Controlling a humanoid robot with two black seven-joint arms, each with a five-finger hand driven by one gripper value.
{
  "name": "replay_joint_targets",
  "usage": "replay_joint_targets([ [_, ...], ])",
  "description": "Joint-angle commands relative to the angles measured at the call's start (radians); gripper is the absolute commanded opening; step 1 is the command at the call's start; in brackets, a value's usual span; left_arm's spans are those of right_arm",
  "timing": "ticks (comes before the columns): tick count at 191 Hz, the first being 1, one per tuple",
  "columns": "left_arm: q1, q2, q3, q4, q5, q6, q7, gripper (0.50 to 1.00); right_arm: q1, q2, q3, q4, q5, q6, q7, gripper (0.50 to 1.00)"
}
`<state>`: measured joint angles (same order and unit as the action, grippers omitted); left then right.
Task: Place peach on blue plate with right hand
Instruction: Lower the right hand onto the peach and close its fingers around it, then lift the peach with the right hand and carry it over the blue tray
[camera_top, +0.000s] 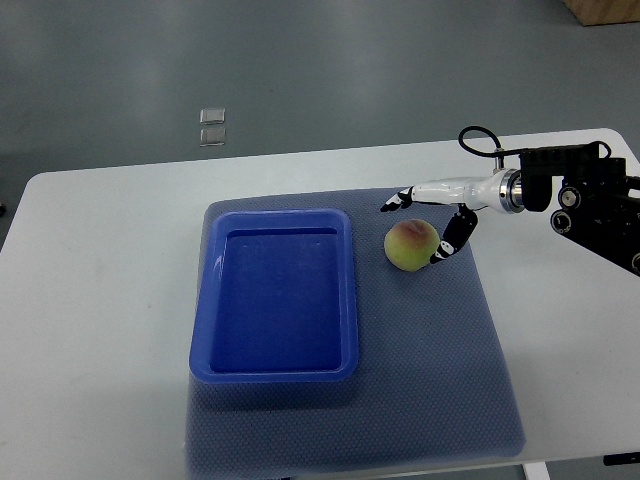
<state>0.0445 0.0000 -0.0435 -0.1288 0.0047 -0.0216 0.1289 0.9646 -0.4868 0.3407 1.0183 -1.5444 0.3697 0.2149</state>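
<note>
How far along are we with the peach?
Done: the right hand has reached the peach, which sits on the mat just right of the plate. In hand: the fingers are open around the peach, one above it, one at its right side; no firm grip shows. Left: grasp, lift, set it on the empty plate.

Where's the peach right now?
The peach sits on the blue mat, just right of the blue plate, with the right hand around it.
</note>
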Motion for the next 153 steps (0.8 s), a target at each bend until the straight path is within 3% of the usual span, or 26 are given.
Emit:
replay_joint_targets([
  [1,0.000,0.000,0.001,0.000,0.000,0.000,0.000,1.000,-0.003,0.007,-0.002,-0.003,-0.008,-0.012,0.000,0.921],
  [49,0.000,0.000,0.001,0.000,0.000,0.000,0.000,1.000,-0.006,0.030,-0.048,-0.017,-0.017,-0.077,-0.002,0.919],
  [108,0.000,0.000,0.001,0.000,0.000,0.000,0.000,1.000,-0.009,0.030,-0.068,-0.017,-0.019,-0.084,-0.002,0.901],
  [111,0.000,0.000,-0.001,0.000,0.000,0.000,0.000,1.000,-0.010,0.030,-0.068,-0.017,-0.019,-0.084,-0.003,0.870],
  [153,0.000,0.000,0.001,0.000,0.000,-0.001,0.000,1.000,-0.017,0.030,-0.080,-0.017,-0.020,-0.098,-0.003,0.813],
])
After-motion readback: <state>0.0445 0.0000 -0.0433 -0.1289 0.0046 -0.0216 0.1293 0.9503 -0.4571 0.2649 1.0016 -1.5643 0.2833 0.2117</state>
